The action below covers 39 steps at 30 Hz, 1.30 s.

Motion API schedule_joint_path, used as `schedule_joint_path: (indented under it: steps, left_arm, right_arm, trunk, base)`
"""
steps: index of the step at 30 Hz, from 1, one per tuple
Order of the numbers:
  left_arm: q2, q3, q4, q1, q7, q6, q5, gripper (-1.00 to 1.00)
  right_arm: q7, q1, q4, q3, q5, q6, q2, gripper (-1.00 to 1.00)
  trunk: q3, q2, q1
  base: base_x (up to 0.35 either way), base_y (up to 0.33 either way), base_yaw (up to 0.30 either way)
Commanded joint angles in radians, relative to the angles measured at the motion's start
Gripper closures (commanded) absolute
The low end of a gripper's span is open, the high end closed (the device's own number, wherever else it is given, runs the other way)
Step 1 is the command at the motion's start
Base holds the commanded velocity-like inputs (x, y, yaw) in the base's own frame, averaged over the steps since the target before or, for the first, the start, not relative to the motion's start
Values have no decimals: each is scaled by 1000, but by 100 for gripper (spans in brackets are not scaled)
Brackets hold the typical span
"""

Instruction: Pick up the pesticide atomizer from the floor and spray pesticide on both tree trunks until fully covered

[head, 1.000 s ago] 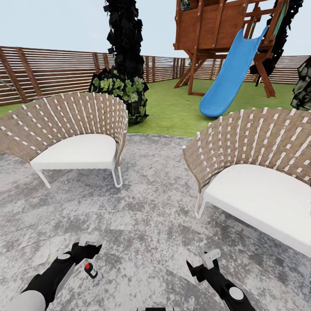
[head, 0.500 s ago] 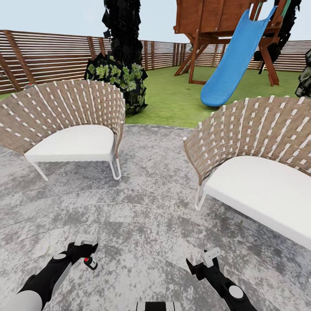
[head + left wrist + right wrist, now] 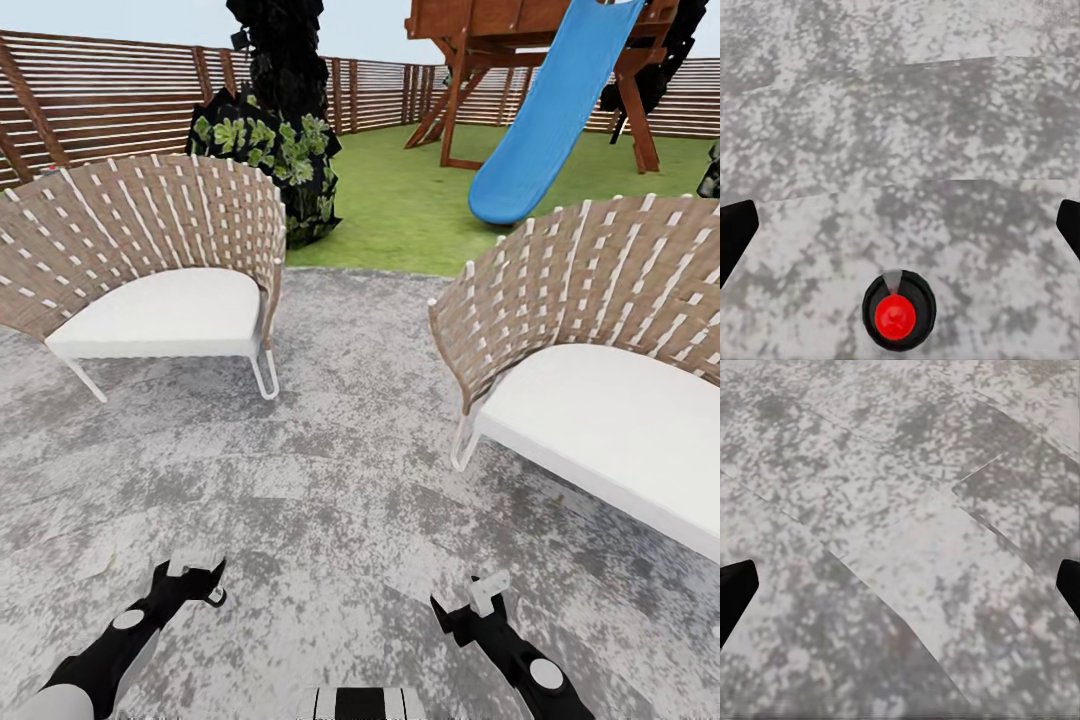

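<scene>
Looking from the head view, the left pincer point(image 3: 195, 572) and right pincer point(image 3: 485, 592) hang low over the grey paving point(image 3: 340, 500). A small dark part just beside the left pincer's tip, on its inner side, is probably the atomizer point(image 3: 214, 597); too little shows to be sure. The left arm is plainly the nearer one. Ahead of both pincers stand a left chair point(image 3: 160, 290) and a right chair point(image 3: 590, 380), well apart from the arms. The gap between them leads to the lawn point(image 3: 400, 210), the slide point(image 3: 550, 110) and the fence point(image 3: 100, 100).

Left wrist view: the pincer point(image 3: 900, 232) is released, its fingertips wide apart. A black round body with a red cap stands on the paving, centred between the fingers but short of the tips, towards the wrist. Its long axis appears upright, pointing at the camera. Nothing stands in the way.

Right wrist view: the pincer point(image 3: 900, 589) is likewise released, over bare paving.
</scene>
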State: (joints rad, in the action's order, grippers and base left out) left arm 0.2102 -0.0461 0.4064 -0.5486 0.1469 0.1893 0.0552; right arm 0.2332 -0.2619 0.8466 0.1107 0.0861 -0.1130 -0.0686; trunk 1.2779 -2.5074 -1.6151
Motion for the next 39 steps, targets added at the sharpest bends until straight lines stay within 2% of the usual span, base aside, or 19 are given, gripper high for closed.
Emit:
schedule_joint_path:
  steps: [1, 22, 34, 39]
  left_arm:
    - [1, -5, -4, -1, 1, 10, 8, -100]
    - [0, -5, -8, -2, 0, 22, 11, -100]
    - [0, -5, -7, -1, -1, 24, 11, -100]
    - [0, -5, -6, -2, -5, 23, 11, -100]
  right_arm:
    - [0, 0, 0, 0, 9, -4, 0, -100]
    - [0, 0, -1, 0, 9, -4, 0, -100]
    - [0, 0, 0, 0, 8, -5, 0, -100]
    - [0, 0, 0, 0, 8, -4, 0, -100]
  trunk:
    - [5, -1, 0]
    - [117, -5, -10]
    - [126, -5, -10]
    - [148, -6, -11]
  base:
    - [0, 0, 0]
    - [0, 0, 0]
    - [0, 0, 0]
    - [0, 0, 0]
